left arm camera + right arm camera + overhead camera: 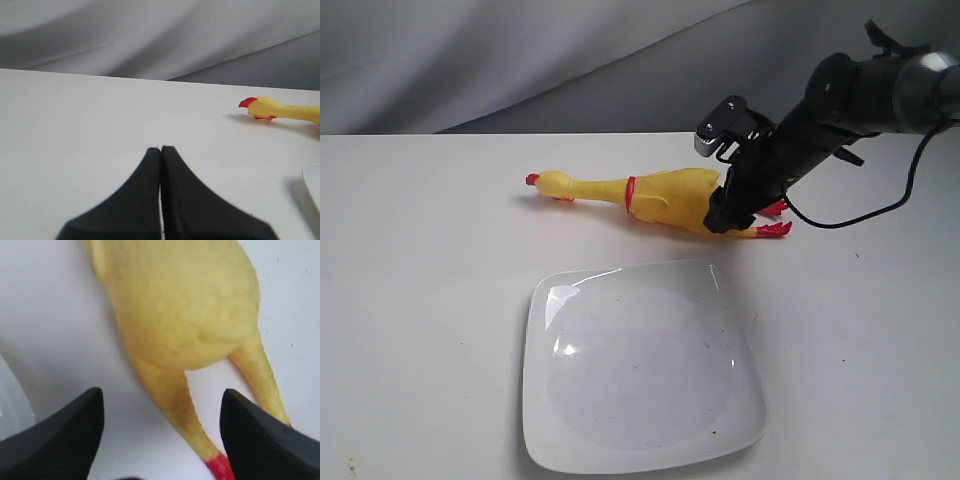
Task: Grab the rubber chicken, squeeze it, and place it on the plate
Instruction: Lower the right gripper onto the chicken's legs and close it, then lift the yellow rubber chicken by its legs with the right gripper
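Observation:
The rubber chicken [650, 195] lies flat on the white table beyond the plate [640, 365], head to the left, red feet to the right. My right gripper [725, 215] hangs low over its tail end, open. In the right wrist view the plump yellow body [185, 305] fills the top and one leg runs between the black fingers [75, 425], which do not touch it. My left gripper [161, 149] is shut and empty over bare table. From there the chicken's head [257, 107] shows far off to one side, and a sliver of the plate [312, 182] at the frame edge.
Grey cloth [520, 60] hangs behind the table's far edge. A black cable [880, 205] loops from the right arm back to its gripper beside the chicken's feet. The left arm does not show in the exterior view.

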`<control>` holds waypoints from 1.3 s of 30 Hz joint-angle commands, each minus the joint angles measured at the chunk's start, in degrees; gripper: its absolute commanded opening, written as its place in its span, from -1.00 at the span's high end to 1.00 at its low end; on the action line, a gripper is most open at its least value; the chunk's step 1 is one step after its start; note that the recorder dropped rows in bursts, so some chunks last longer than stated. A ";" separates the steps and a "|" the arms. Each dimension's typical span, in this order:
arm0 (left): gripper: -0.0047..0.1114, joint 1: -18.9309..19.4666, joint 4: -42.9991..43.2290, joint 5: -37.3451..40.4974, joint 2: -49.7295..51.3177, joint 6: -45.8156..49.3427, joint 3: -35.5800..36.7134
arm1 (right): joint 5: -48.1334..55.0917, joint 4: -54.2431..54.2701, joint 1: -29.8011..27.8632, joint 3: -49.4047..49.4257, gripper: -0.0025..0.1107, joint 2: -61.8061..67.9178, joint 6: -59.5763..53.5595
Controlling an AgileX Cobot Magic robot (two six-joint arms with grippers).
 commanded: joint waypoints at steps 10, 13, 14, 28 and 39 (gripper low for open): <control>0.91 0.02 -0.30 -0.34 -0.15 -0.14 0.30 | -1.93 3.57 0.04 -0.32 -0.06 1.61 -4.55; 0.91 0.02 -0.30 -0.34 -0.15 -0.14 0.30 | -2.58 3.57 0.04 -0.32 -0.06 3.48 -4.55; 0.91 0.02 -0.30 -0.34 -0.15 -0.14 0.30 | -3.11 3.57 0.04 -0.32 -0.06 3.84 -4.55; 0.91 0.02 -0.30 -0.34 -0.15 -0.26 0.30 | -6.46 3.57 0.04 -0.32 0.59 5.82 -4.65; 0.91 0.02 -0.30 -0.34 -0.15 -0.16 0.30 | 0.10 2.17 0.04 -0.32 0.96 -5.08 -0.27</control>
